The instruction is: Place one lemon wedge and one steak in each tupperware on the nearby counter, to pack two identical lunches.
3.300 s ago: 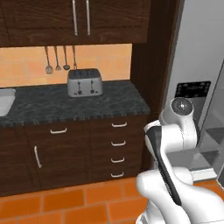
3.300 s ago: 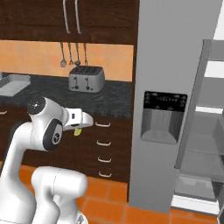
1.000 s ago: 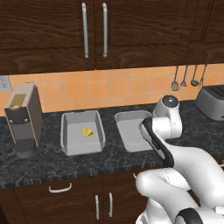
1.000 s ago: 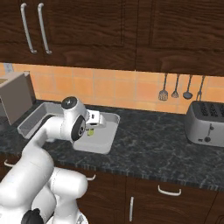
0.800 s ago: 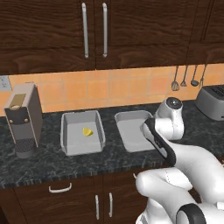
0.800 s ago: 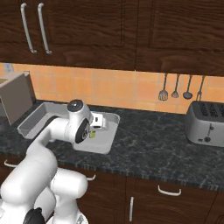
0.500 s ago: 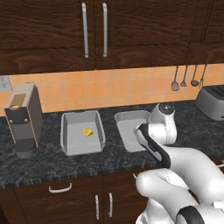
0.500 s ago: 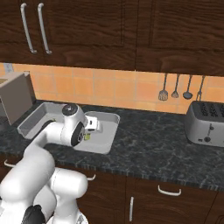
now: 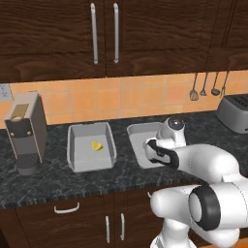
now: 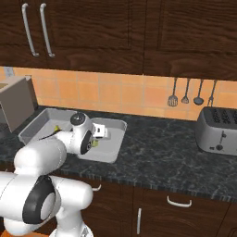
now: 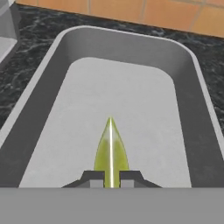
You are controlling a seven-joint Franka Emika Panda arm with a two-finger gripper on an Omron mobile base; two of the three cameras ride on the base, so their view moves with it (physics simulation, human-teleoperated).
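A black marbled tabletop (image 9: 58, 177) carries two grey tupperware tubs. Since a moment ago the arm has swung over the right tupperware (image 11: 131, 96); its fingers (image 11: 111, 178) pinch a lemon wedge (image 11: 111, 151) just above that tub's bare floor. The left tupperware (image 9: 90, 146), beside it, already holds a wedge (image 9: 97, 145). Release looks next.

Yellow-green lemon wedge (image 11: 111, 151) (grey tupperware (image 11: 65, 57))

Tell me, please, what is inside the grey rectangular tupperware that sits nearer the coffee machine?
The grey rectangular tupperware nearer the coffee machine holds one yellow lemon wedge on its floor; no steak shows. In the right base view the white arm covers part of it.
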